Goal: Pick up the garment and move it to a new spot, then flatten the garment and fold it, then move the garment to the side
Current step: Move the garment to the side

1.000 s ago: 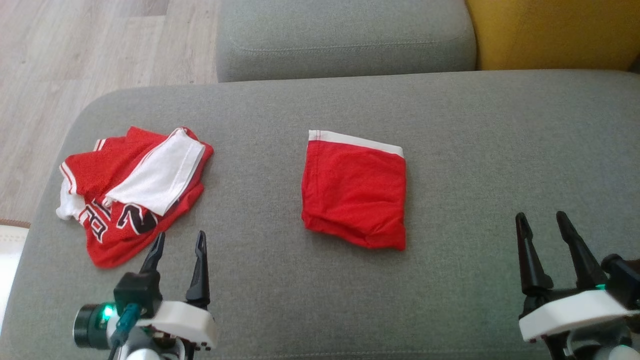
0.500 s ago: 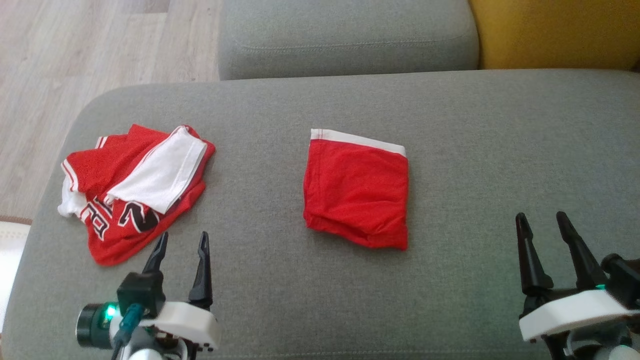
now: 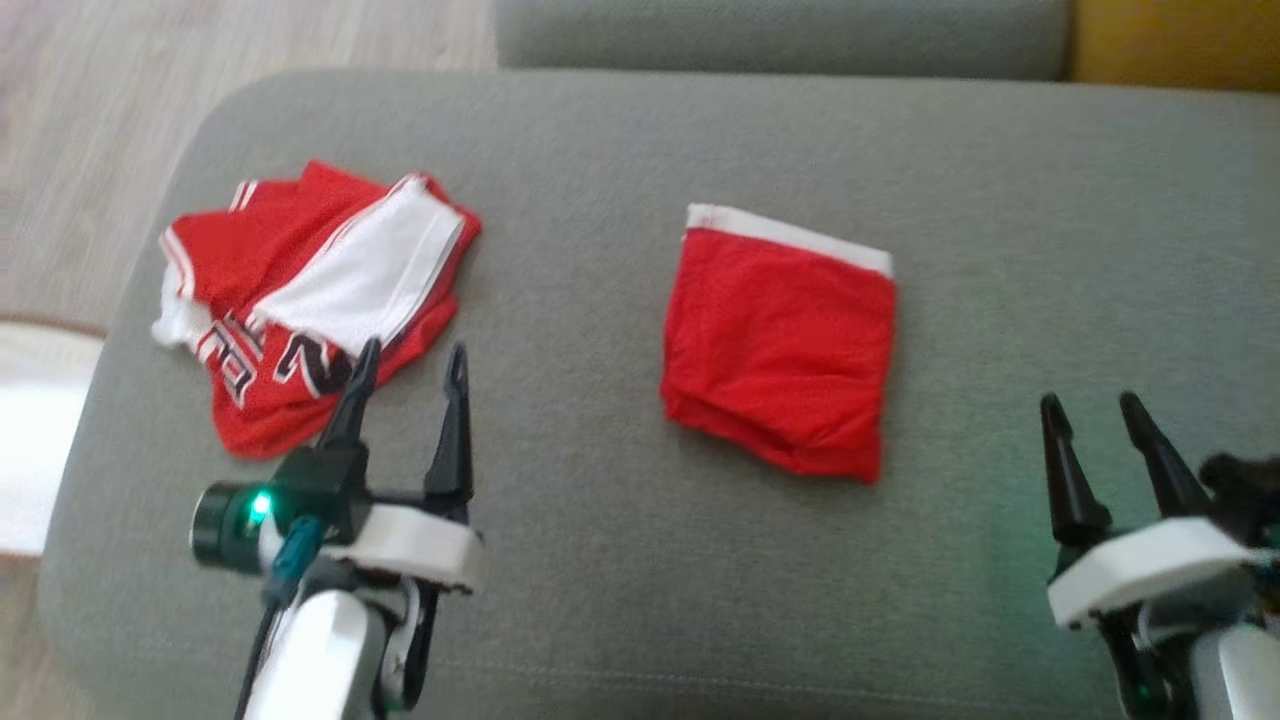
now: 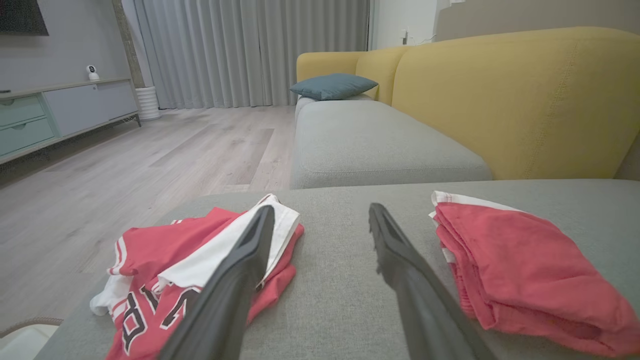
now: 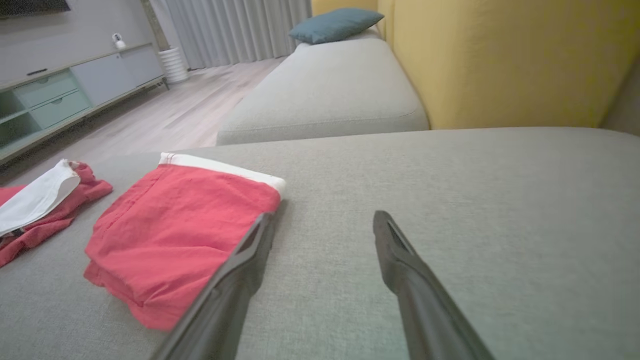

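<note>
Folded red garment (image 3: 780, 345), roughly square, white band along its far edge, lay flat mid-way along the grey cushion (image 3: 640, 600). Crumpled red jersey (image 3: 290, 290), white panel uppermost, black lettering showing, lay well apart near the left end.

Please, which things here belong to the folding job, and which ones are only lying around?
Belong to the job:
- crumpled red-and-white jersey, just ahead of the open left gripper
- folded red garment, mid grey seat cushion
- open right gripper

Only lying about:
- blue pillow
- yellow backrest
- cabinet by the wall
</note>
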